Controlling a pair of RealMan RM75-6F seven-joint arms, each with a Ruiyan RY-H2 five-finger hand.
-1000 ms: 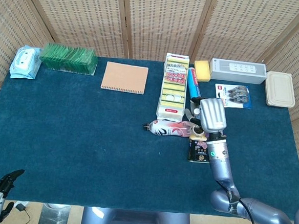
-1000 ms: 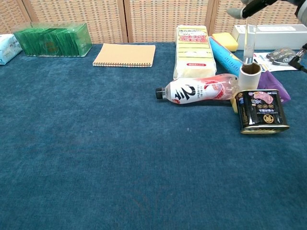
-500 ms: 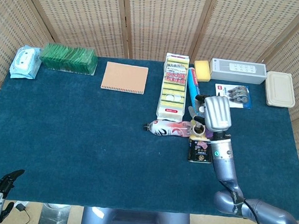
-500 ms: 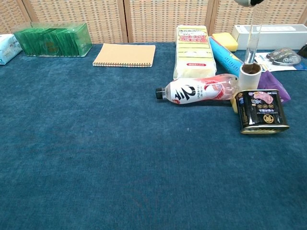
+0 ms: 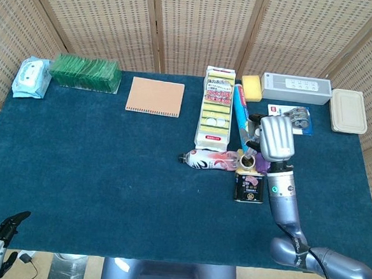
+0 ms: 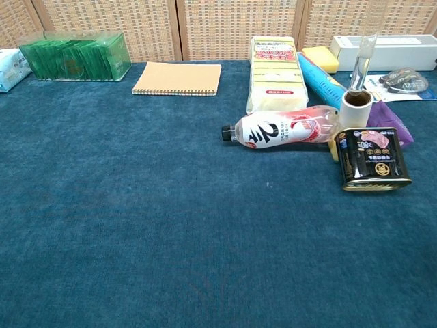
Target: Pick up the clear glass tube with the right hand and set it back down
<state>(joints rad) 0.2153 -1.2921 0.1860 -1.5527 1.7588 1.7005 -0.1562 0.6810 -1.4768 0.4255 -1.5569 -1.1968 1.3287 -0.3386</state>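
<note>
Chest view: the tube (image 6: 362, 61) leans from the roll (image 6: 356, 109); the right robot hand (image 5: 276, 139) hovers above, its grasp hidden; lifting the tube clear seemingly comes next.

The clear glass tube (image 6: 363, 63) is standing nearly upright, leaning a bit to the right at the top, with its rounded lower end sitting right at the mouth of a white cardboard roll (image 6: 356, 109). It's thin, see-through and looks empty, and its top is running out of the chest view. From the head view it's mostly hiding beside the right hand (image 5: 277, 139), so the grip itself isn't showing.
</note>
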